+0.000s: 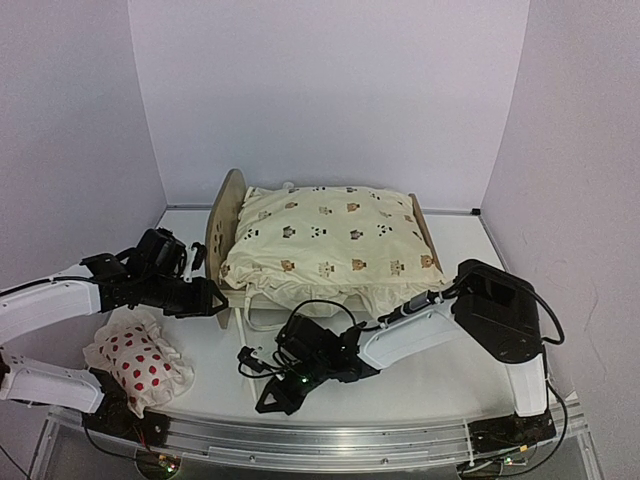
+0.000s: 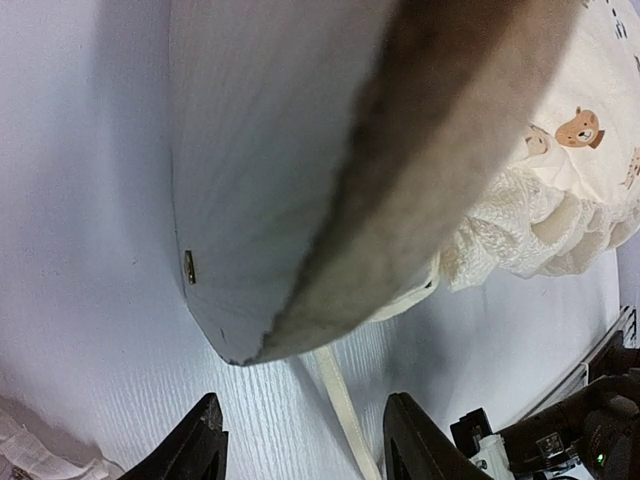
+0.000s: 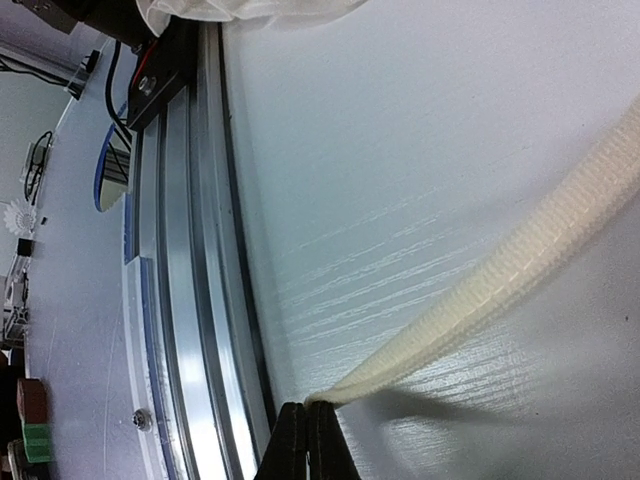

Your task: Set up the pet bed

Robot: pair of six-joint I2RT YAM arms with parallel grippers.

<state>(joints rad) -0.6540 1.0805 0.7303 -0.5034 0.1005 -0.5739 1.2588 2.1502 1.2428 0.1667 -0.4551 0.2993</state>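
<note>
Right gripper (image 3: 306, 430) is pinched fully closed on the end of a cream tie (image 3: 500, 285), which runs taut from the fingertips across the table (image 1: 430, 385), close to the metal rail (image 3: 190, 250) at the near edge. Left gripper (image 2: 305, 415) stands about half open and grips nothing. Its 2 fingers hover just short of the near corner of the headboard, and the same tie runs between them.

The pet bed (image 1: 224, 215) sits toward the back of the table with its headboard on the left. The animal-print cushion (image 1: 330, 235) already lies in it. The spotted pillow (image 1: 135, 365) is off to the near left, apart from the bed.

I judge we are at the step of fastening the cushion, with the pillow not yet placed. Next I would want the left fingers lowered onto that taut tie, keeping the right side's tension gentle so the light frame does not slide.

I can read no brand, label or writing; the cushion shows only small bear figures and paw prints.
</note>
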